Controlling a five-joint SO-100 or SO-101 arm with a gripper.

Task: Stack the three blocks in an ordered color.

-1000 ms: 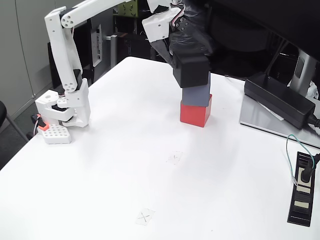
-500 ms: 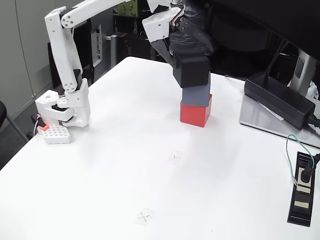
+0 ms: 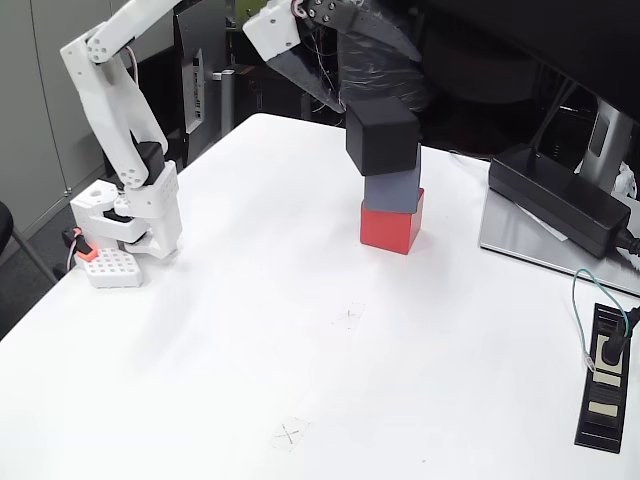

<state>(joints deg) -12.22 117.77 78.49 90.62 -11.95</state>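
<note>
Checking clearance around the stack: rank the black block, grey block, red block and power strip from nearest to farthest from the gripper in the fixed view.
From the gripper:
1. black block, stack top
2. grey block, middle
3. red block, bottom
4. power strip, far right

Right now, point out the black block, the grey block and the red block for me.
black block (image 3: 383, 137), fixed view, on its front face.
grey block (image 3: 392, 190), fixed view, on its front face.
red block (image 3: 390, 229), fixed view, on its front face.
</note>
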